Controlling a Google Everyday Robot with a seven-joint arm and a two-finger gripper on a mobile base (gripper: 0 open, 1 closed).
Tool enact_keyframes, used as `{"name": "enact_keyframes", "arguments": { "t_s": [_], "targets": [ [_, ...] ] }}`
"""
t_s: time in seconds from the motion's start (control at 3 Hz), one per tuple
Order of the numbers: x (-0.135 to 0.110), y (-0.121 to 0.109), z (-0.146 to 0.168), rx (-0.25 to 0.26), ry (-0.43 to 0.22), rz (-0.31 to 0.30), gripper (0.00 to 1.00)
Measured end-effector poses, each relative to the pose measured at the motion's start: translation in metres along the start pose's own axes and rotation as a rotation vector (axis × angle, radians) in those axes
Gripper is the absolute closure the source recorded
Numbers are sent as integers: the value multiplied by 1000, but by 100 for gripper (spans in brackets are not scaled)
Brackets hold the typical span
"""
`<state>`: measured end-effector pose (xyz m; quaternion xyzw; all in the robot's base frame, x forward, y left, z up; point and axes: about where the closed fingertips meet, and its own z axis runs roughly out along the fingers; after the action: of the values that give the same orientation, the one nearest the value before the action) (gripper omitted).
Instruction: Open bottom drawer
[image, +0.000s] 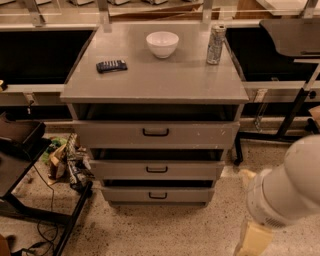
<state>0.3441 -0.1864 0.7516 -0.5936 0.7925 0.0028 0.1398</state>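
The grey cabinet has three drawers. The bottom drawer is the shortest grey front, low near the floor, with a small black loop handle and a dark gap above it. The mid-height front and the tallest front sit above it. My white arm fills the lower right corner. My gripper, a cream part, hangs at the bottom edge, well to the right of the bottom drawer and below it, touching nothing.
On the cabinet top stand a white bowl, a silver can and a black remote-like object. Clutter and a black frame lie on the floor at left. A black table leg stands at right.
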Motion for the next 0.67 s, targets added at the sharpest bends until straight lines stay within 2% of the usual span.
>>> {"name": "enact_keyframes", "arguments": {
  "t_s": [0.33,0.67],
  "targets": [
    [20,16,59,-45,13,42,0],
    [20,16,59,-45,13,42,0]
  ]
}}
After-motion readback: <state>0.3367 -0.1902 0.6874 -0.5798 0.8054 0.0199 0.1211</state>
